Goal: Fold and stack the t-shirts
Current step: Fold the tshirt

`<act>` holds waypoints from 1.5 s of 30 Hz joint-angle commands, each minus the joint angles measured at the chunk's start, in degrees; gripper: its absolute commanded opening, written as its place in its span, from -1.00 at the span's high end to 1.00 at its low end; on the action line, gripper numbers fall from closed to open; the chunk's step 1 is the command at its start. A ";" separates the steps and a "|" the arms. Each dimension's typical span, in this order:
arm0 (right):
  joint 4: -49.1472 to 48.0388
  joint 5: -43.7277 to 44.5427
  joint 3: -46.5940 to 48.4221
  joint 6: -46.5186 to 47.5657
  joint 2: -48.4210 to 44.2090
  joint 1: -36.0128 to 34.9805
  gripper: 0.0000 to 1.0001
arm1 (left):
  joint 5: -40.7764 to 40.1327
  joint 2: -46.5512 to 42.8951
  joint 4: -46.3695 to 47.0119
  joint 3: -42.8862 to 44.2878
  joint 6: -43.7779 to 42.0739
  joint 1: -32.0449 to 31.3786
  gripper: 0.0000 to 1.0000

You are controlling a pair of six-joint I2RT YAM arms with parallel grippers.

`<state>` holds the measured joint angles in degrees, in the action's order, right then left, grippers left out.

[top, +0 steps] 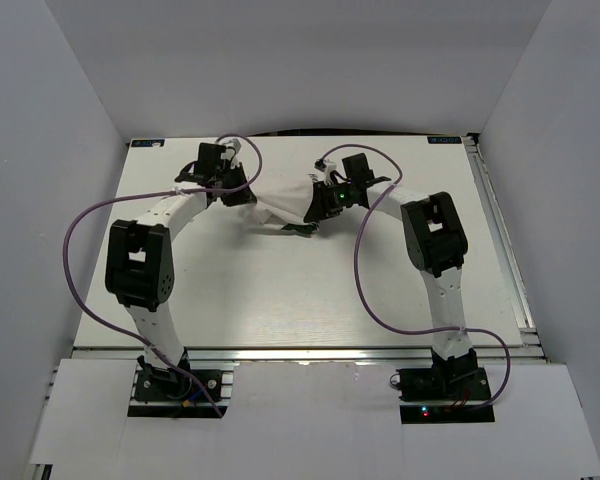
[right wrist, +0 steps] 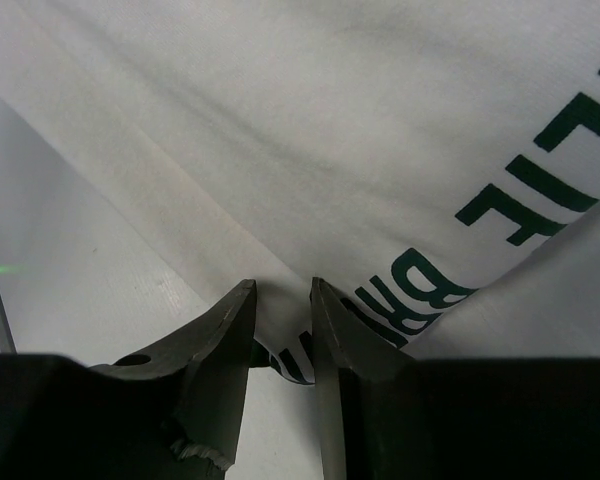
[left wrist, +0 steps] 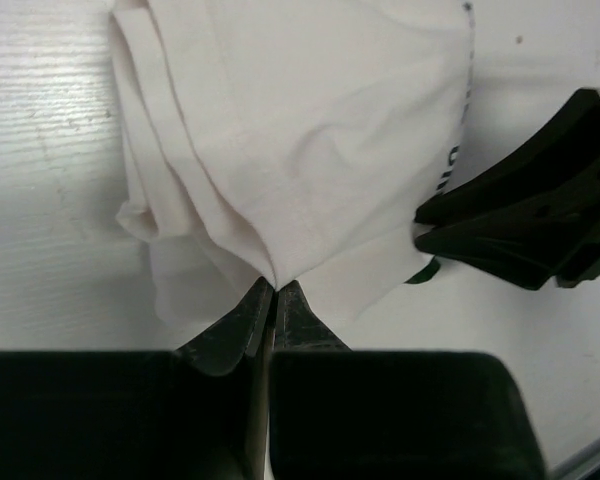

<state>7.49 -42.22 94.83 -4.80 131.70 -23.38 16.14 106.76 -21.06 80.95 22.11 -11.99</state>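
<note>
Your left gripper (left wrist: 273, 292) is clamped tight on a bunched fold of the white t-shirt (left wrist: 310, 130). Your right gripper (right wrist: 280, 295), jaws only narrowly apart, pinches its green-printed edge. The shirt hangs between them over the far middle of the table (top: 280, 290). Expect light, limp cloth that sags, so grip hems or corners. No container shows.

Top cam: high at near edge, looking down on whole worktop (top: 280, 290). Wrist cams: close-up, both on t-shirt (left wrist: 310, 120).
</note>
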 commanded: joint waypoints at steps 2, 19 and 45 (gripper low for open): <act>2.27 1.96 0.45 0.23 0.67 0.00 0.29 | -2.07 -1.47 -2.23 -2.89 -5.06 0.65 0.90; 2.80 1.61 0.89 0.93 0.31 0.08 0.27 | 1.33 -13.30 5.48 -14.04 4.16 2.41 -0.96; 3.59 0.73 1.50 1.19 0.84 0.00 0.26 | 6.55 -12.89 65.70 -50.89 48.55 1.35 -0.01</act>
<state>8.60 -42.15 95.15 -4.27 131.70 -23.38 27.07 94.43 35.94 30.44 65.30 -10.37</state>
